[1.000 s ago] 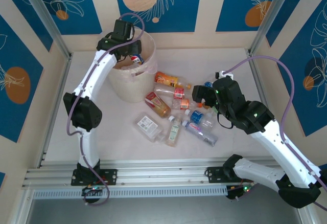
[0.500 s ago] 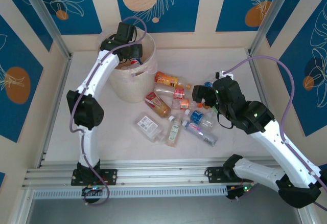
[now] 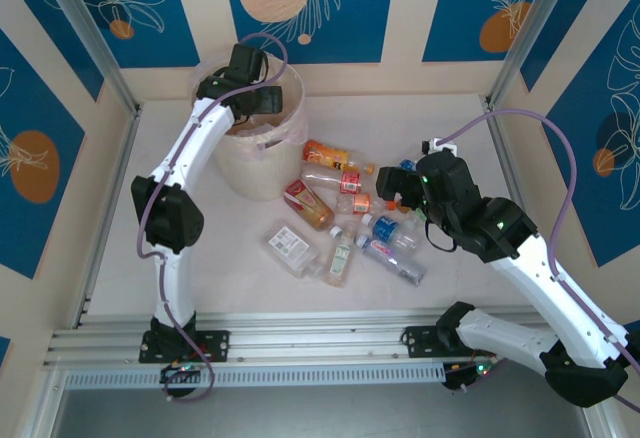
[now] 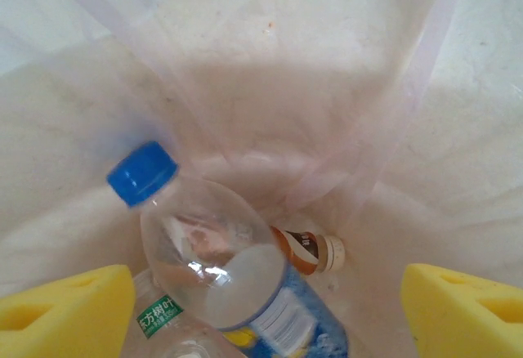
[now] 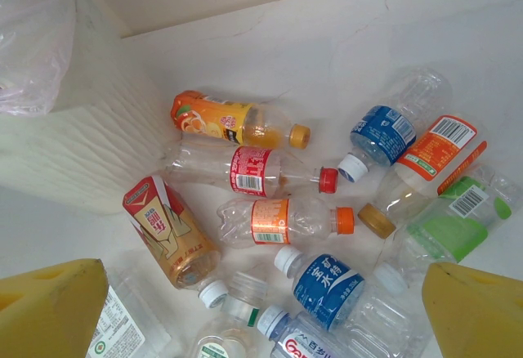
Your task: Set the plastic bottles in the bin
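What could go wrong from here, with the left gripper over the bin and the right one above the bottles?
1. The left gripper hangs open over the bin, with folds of the loose liner around it. On lifting out, a finger may snag the liner.
2. The bottles under the open right gripper lie crowded and touching. Closing there may pinch two, or send round ones rolling.
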Action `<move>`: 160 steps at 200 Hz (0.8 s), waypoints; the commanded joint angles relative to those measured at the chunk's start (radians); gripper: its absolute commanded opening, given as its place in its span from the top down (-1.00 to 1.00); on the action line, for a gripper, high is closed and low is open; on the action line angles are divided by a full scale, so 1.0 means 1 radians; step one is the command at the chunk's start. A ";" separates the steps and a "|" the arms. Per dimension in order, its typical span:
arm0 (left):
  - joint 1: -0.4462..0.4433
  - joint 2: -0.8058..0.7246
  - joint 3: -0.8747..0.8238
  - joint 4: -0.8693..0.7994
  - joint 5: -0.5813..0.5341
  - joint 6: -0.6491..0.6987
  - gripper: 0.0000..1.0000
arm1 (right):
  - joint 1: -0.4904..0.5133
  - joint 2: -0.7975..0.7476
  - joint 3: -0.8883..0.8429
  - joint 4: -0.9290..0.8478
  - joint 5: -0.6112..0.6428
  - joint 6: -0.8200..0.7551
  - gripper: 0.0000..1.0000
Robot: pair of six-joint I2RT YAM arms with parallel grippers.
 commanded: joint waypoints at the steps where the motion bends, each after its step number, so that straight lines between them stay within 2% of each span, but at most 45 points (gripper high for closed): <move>1: -0.010 -0.037 0.039 -0.018 -0.013 0.007 -0.74 | 0.004 -0.013 0.007 0.005 0.005 0.018 -0.99; 82: -0.010 -0.220 0.041 -0.031 -0.041 -0.003 -0.81 | 0.006 0.022 0.021 0.023 -0.037 -0.010 -0.99; 115: -0.010 -0.306 0.028 -0.054 -0.083 -0.017 -0.96 | 0.019 0.039 0.021 0.037 -0.084 -0.047 -0.99; 160: -0.010 -0.552 -0.215 0.042 -0.102 -0.065 -0.99 | 0.071 0.113 0.051 0.010 -0.083 -0.088 -0.99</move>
